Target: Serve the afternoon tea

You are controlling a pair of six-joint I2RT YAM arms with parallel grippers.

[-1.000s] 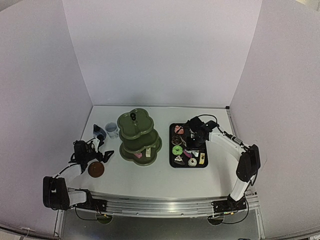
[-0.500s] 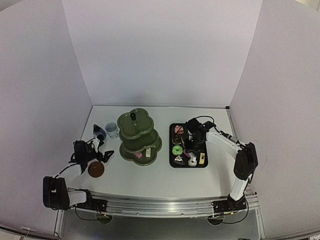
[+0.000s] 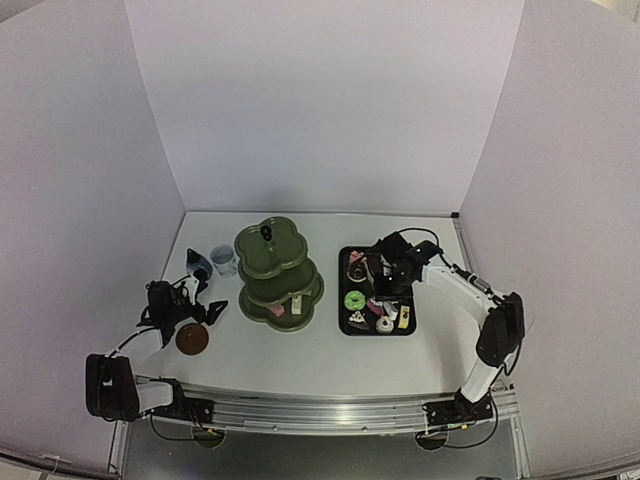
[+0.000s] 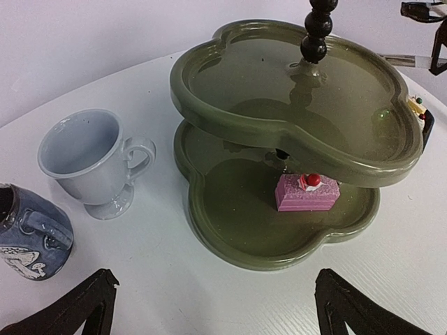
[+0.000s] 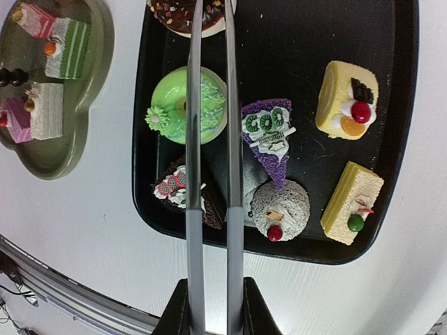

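The dark green three-tier stand [image 3: 278, 262] stands mid-table; its lowest tier holds a pink cake [image 4: 307, 192] and, in the right wrist view, three pink, green and white slices [image 5: 70, 49]. Several pastries lie on the black tray [image 3: 378, 329]: green doughnut [image 5: 171, 105], purple slice [image 5: 269, 136], yellow roll [image 5: 347, 94], yellow slice [image 5: 351, 202], grey dome [image 5: 283, 206]. My right gripper [image 5: 213, 307] is shut on metal tongs [image 5: 194, 139] over the tray; their tips are out of view. My left gripper [image 4: 213, 314] is open and empty before the stand. The white cup [image 4: 91, 157] and blue jug [image 4: 28, 230] stand left.
A brown round disc [image 3: 192, 340] lies on the table beside my left arm. White walls close in the table at the back and on both sides. A chocolate doughnut [image 5: 174, 17] and a chocolate slice [image 5: 171, 188] lie under the tongs.
My right gripper has shifted slightly over the tray with the tongs. The left arm has not moved.
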